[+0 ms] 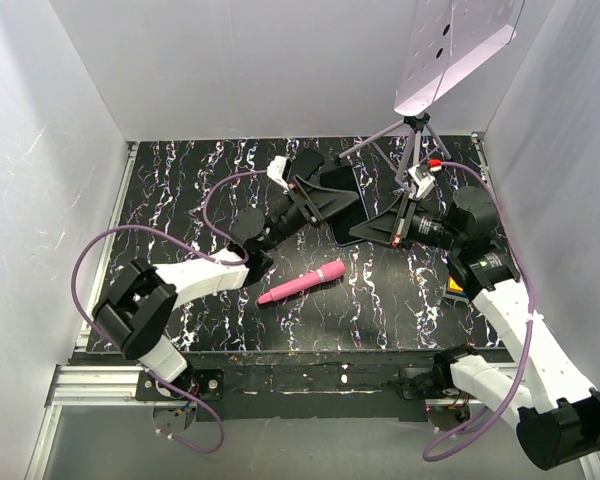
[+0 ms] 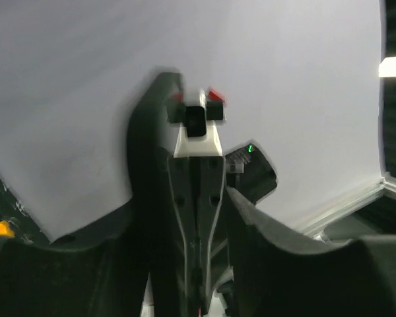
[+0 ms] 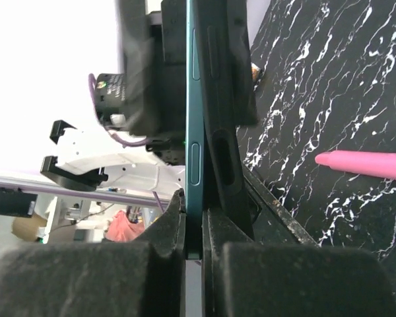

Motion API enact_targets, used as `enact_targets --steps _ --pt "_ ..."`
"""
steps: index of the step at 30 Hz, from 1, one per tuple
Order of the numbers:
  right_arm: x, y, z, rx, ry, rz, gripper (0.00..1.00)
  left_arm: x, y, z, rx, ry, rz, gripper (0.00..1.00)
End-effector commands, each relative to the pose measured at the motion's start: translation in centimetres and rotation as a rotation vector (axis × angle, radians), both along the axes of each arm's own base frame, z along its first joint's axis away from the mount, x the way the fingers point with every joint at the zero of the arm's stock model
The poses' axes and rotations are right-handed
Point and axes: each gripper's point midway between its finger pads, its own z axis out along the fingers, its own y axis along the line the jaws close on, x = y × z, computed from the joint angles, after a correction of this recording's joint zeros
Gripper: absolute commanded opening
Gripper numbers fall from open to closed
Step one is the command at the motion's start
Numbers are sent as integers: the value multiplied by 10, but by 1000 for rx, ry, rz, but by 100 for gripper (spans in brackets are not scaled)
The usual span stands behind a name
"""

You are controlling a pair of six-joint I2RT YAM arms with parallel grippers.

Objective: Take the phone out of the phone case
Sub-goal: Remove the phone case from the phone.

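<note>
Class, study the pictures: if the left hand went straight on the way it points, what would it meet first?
The phone case, right at its fingertips; the left hand may already touch it. Just beyond is the right hand, gripping the phone.

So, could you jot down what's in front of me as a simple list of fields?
Surface: black white-veined marble-pattern table
Held up: slim teal phone, black phone case against one face
Right gripper: shut on the phone's edge
Left gripper: at the case, grip unclear
Lying loose: pink pen-shaped stick
</note>
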Motion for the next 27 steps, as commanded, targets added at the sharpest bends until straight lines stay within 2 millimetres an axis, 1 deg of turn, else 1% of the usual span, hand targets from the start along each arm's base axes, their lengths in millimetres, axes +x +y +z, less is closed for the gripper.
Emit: enact_targets --steps 1,2,4,6,8,11,12,15,18,19,22,27 --pt "3 0 11 75 12 -8 1 -57 -1 4 177 -187 -97 55" --pt "1 -1 14 100 20 -9 1 -56 4 2 215 -186 -74 62" --pt "0 -5 22 158 60 -14 1 -57 13 -9 330 -252 -15 70" --pt "-1 -10 29 195 89 -28 1 -63 18 -15 402 -303 -2 71" --pt "2 -16 34 229 112 -49 1 -70 24 -20 432 -336 0 69" --pt "3 -22 44 286 133 -62 1 -78 31 -23 407 -350 2 58" --pt "2 -23 46 300 141 -61 1 -80 33 -24 397 -345 -4 57" --pt "2 -23 50 317 142 -54 1 -88 30 -23 354 -354 -49 56" --pt "3 -23 47 317 152 -59 1 -91 27 -17 313 -363 -72 57" --pt "3 -23 47 318 151 -58 1 -91 26 -16 309 -363 -76 56" --pt "2 -24 48 319 149 -63 1 -87 23 -18 316 -353 -76 48" --pt "2 -24 48 315 144 -65 1 -81 18 -16 312 -333 -70 49"
